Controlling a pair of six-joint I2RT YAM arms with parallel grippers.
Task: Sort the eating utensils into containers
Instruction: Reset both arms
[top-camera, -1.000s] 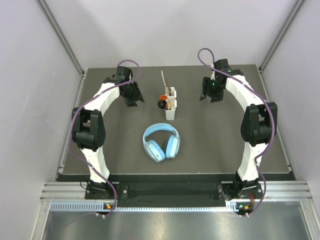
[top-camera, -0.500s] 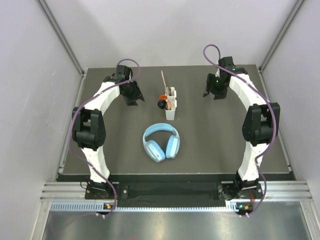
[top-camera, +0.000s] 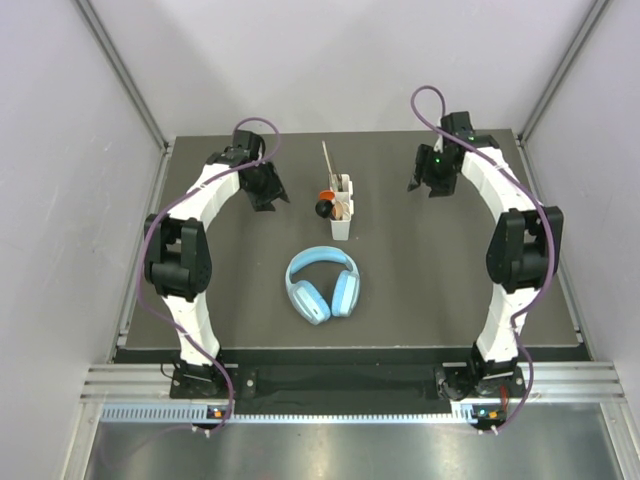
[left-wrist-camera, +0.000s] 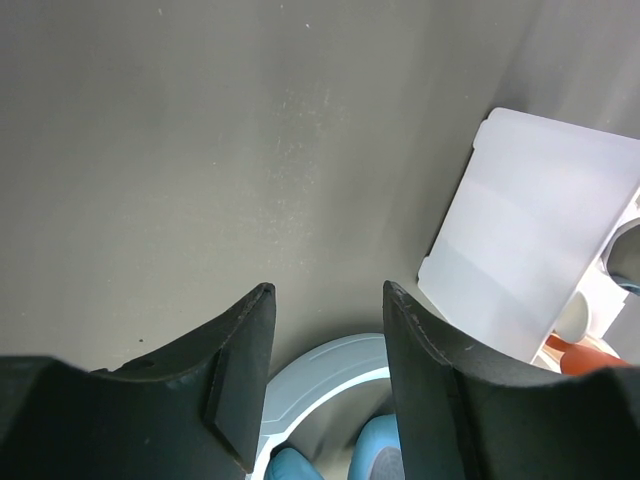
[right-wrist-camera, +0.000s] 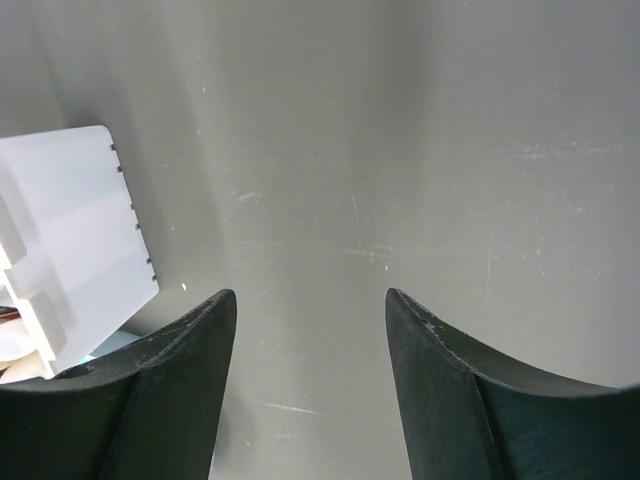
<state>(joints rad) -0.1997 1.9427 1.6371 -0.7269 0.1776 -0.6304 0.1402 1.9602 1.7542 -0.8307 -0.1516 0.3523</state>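
The white caddy (top-camera: 341, 212) stands upright at mid-table with utensils in it: an orange-red spoon (top-camera: 328, 194), a black scoop spoon (top-camera: 323, 209) and a long wooden-handled knife (top-camera: 327, 162) leaning out toward the back. My left gripper (top-camera: 268, 198) hovers to the caddy's left, open and empty (left-wrist-camera: 328, 290); its wrist view shows the caddy (left-wrist-camera: 535, 230) at the right. My right gripper (top-camera: 421, 184) hangs to the caddy's right, also open and empty (right-wrist-camera: 310, 296), with the caddy (right-wrist-camera: 75, 240) at the left edge of its wrist view.
Light-blue headphones (top-camera: 323, 283) lie on the dark table (top-camera: 440, 280) in front of the caddy; their band (left-wrist-camera: 330, 372) shows between my left fingers. Grey walls close in the table on three sides.
My right arm has drawn back and to the right, away from the caddy. The left arm and the caddy have stayed put.
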